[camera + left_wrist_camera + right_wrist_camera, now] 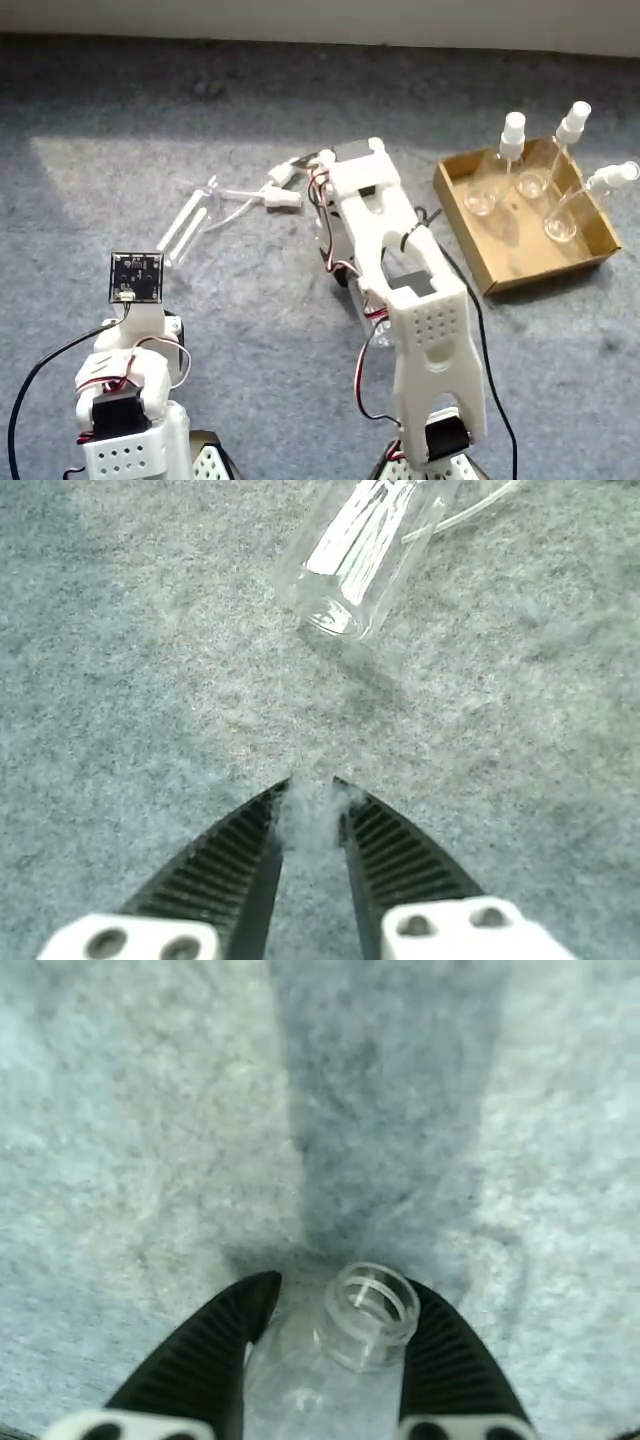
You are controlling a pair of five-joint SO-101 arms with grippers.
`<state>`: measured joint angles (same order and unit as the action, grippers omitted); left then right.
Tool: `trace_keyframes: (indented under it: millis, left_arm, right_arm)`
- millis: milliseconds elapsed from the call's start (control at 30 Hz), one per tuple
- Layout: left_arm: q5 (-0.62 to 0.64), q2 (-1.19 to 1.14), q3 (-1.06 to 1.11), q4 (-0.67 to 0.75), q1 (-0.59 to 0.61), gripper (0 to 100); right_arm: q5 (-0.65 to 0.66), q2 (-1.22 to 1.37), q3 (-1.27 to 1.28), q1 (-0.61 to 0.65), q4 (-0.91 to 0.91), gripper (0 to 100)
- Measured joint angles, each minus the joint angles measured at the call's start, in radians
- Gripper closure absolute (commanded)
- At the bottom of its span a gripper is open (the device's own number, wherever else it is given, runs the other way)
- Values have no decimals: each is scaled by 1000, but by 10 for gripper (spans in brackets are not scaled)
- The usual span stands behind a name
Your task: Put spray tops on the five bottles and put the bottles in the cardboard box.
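as the right gripper (343,1290) pinches it, the open-necked bottle (365,1312) sits between the jaws, neck at their tips.

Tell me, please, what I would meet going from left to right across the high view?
White left arm → lying clear plastic bottle → loose white spray tops → white right arm → brown cardboard box holding three spray-topped bottles.

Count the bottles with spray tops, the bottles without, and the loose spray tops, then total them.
Bottles with spray tops: 3
Bottles without tops: 2, one in the right pincer
Loose spray tops: 2
Total: 7
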<state>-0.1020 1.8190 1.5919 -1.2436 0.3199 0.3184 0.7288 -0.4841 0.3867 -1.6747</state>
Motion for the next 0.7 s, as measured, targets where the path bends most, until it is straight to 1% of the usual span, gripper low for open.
trace_keyframes:
  millis: [100,133,267,333,533,700]
  left_arm:
    - [0,0,0,0,0,969]
    - [0,0,0,0,0,969]
    - [0,0,0,0,0,969]
    - [0,0,0,0,0,969]
    - [0,0,34,17,-11,969]
    - [0,0,43,38,-26,969]
  right_arm:
    - [5,0,0,-15,2,907]
    - [11,0,0,-23,2,892]
    - [101,0,0,-49,2,721]
    - [127,0,0,-55,2,671]
    - [140,-17,0,-60,2,663]
    - [140,-141,-52,-69,-51,663]
